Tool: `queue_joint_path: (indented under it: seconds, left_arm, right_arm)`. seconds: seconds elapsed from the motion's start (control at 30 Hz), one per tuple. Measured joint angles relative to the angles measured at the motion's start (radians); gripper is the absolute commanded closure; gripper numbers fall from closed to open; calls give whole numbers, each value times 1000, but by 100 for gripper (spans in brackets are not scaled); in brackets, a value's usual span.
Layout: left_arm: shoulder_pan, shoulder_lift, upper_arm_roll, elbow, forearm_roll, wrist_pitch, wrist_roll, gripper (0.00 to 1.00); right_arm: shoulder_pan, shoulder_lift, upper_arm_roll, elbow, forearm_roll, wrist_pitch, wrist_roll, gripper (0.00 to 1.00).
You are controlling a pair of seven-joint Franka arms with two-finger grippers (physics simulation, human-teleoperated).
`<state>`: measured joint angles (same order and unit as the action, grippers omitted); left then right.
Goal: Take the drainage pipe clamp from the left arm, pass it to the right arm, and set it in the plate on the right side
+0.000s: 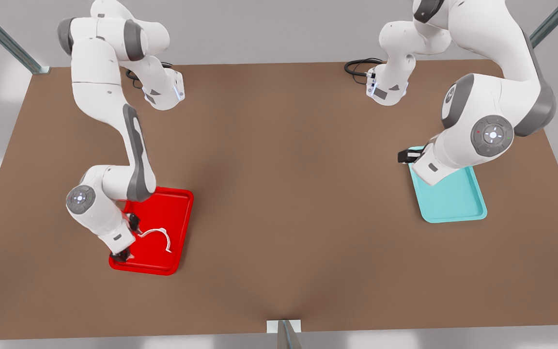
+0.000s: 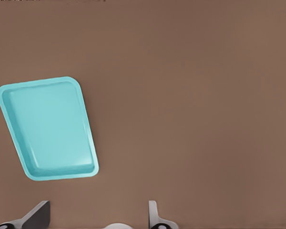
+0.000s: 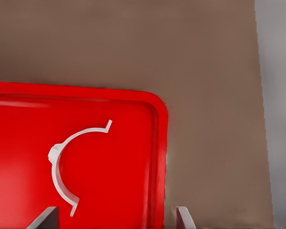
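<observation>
White drainage pipe clamp [image 1: 159,237] lies flat in the red plate [image 1: 182,203].
Right gripper [image 1: 128,238] hovers over the plate, fingers apart, empty; left gripper [image 1: 407,156] waits spread beside the teal tray [image 1: 453,201].

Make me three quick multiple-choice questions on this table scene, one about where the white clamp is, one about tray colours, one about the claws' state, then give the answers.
1. Where does the clamp lie?
A. On the bare table
B. In the red tray
C. In the teal tray

2. How many trays are on the table, and in which colours?
A. Two, red and teal
B. Two, both red
C. Three, red, teal, white

3. What is the right claw doing?
A. Shut on the clamp
B. Open, above the red tray
C. Shut, above the teal tray

Answers: 1 B, the clamp rests inside the red rim. 2 A, one of each shows. 3 B, its fingers stand apart with nothing between them; the left claw, near the teal tray, is open too.
</observation>
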<state>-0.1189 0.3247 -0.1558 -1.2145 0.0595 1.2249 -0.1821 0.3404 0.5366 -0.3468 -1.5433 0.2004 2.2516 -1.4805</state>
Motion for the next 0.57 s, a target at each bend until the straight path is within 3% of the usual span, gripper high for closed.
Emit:
queue_joint_path:
  seconds: [0.17,0.23,0.3,0.4,0.57]
  left_arm:
    - [2,0,0,-5,9,-2,39,0]
    - [-3,0,-2,-8,11,-3,45,0]
    - [-5,-1,-11,-8,11,-5,48,0]
    - [-6,1,-22,-9,12,-12,49,0]
    - [-10,5,-28,-10,10,-22,48,0]
  right_arm:
    - [-1,-28,-31,388,-126,-490,341,0]
    - [-162,-152,196,325,-198,-623,475,0]
    - [-292,-286,334,138,-243,-671,597,0]
    - [-331,-339,382,65,-276,-708,756,0]
    - [-333,-345,389,54,-292,-737,969,0]
